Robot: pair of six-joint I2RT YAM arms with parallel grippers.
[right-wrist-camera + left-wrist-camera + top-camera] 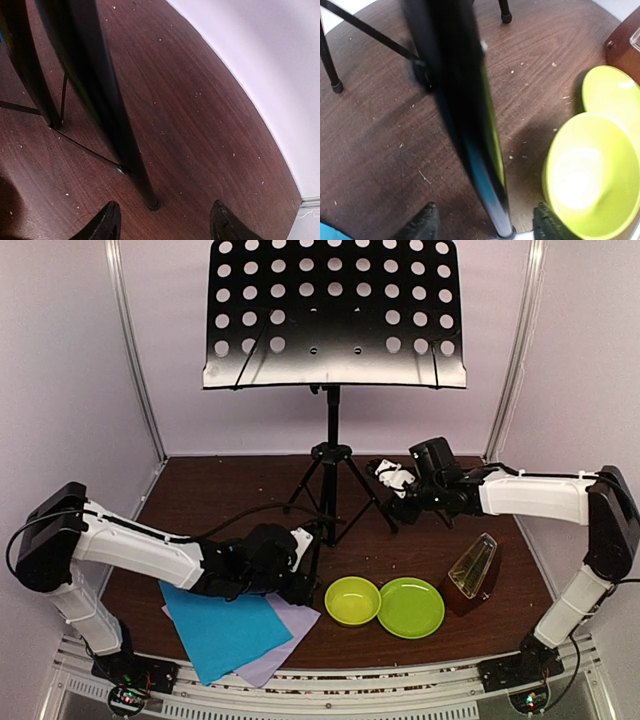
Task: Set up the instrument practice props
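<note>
Dark fingertips (426, 224) of the left gripper (487, 226) sit at the bottom edge of its wrist view, parted. One thin black tripod leg (462, 115) of the black perforated-metal music stand (335, 315) runs down between them. Neither pad visibly presses it, so the jaws are released and hold nothing. Across the table the right gripper (165, 220) reads the same: fingers apart, astride the foot of a second tripod leg (112, 110), gripping nothing.

Outward from the left gripper, the cyan and pale lilac cloth sheets lie flat at the lower left of the overhead view, just below it. They are partly hidden by that arm and sit askew to the table edge. That arm is plainly the nearer one, so I judge the sheets come next. At lower right the small brown pyramid metronome (472, 575) stands upright beside the lime-green plate (411, 607), nearer the right arm.
</note>
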